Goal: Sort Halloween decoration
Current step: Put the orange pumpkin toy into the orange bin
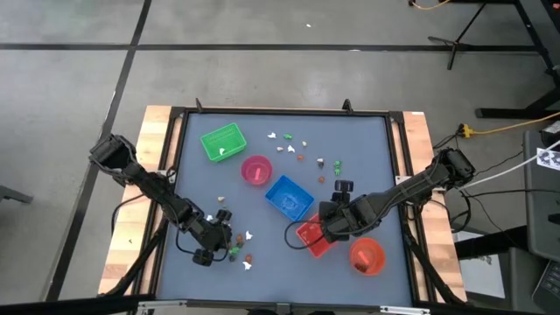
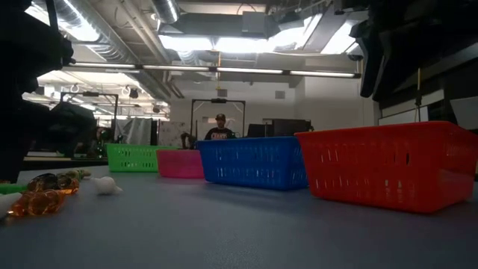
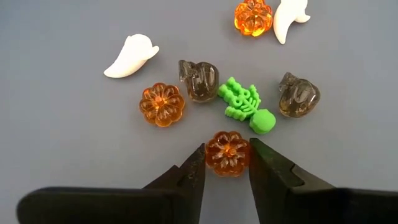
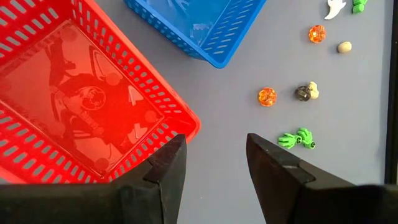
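The Halloween decoration lies in two scatters on the grey table: one at the near left (image 1: 238, 249), one at the far middle (image 1: 302, 150). In the left wrist view I see two white ghosts (image 3: 129, 56), dark skulls (image 3: 199, 79), a green skeleton (image 3: 245, 106) and orange pumpkins (image 3: 161, 104). My left gripper (image 3: 227, 158) is low over this cluster, closed on the nearest orange pumpkin (image 3: 227, 152). My right gripper (image 4: 214, 155) hangs open and empty above the table, beside the red tray's corner (image 4: 186, 127). My left gripper pinches the orange pumpkin by its two opposite rims (image 3: 209, 154) between its fingertips (image 3: 256, 155). The fingers slant down onto it from above. The pumpkin lies flat on the table.
A green tray (image 1: 222, 142), pink bowl (image 1: 256, 170), blue tray (image 1: 289, 197), red tray (image 1: 313, 238) and orange bowl (image 1: 367, 255) run diagonally across the table. A person stands in the room beyond (image 2: 219, 128). Bare grey surface lies between the near-left cluster and the trays.
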You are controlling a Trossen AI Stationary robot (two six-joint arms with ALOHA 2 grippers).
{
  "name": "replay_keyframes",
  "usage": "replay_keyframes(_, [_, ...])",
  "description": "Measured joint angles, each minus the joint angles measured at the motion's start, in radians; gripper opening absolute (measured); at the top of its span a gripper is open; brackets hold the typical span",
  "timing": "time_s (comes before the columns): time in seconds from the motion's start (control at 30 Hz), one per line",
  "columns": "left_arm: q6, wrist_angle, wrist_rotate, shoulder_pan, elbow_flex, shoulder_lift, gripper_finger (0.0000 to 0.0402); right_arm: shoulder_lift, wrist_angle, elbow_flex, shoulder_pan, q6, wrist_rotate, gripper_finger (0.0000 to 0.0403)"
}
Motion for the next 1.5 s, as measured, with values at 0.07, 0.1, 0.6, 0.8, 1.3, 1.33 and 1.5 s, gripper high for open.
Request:
replay_keyframes(0.07, [0.0,0.0,0.0,0.0,0.0,-0.001,0.0083,0.0,0.0,0.0,0.0,0.0,0.0,0.0168])
replay_keyframes(0.1, [0.0,0.0,0.0,0.0,0.0,-0.003,0.0083,0.0,0.0,0.0,0.0,0.0,0.0,0.0168])
replay_keyframes(0.6, [0.002,0.118,-0.202,0.037,-0.003,-0.088,0.0082,0.0,-0.003,0.0,0.0,-0.053,0.0,0.0168])
replay_keyframes(0.8, [0.006,0.323,-0.324,0.107,-0.003,-0.085,0.0082,0.0,-0.004,0.0,-0.009,-0.106,0.001,0.0168])
replay_keyframes(1.3, [0.235,0.76,-0.321,0.26,0.006,-0.069,0.0082,0.0,-0.007,0.0,-0.15,-0.266,0.027,0.0168])
replay_keyframes(1.33, [0.236,0.762,-0.321,0.264,0.016,-0.056,0.0082,0.0,-0.008,0.0,-0.163,-0.268,0.027,0.0168])
replay_keyframes(1.5, [0.287,0.761,-0.287,0.283,0.137,0.061,0.0082,0.0,-0.014,0.001,-0.222,-0.312,0.027,0.0168])
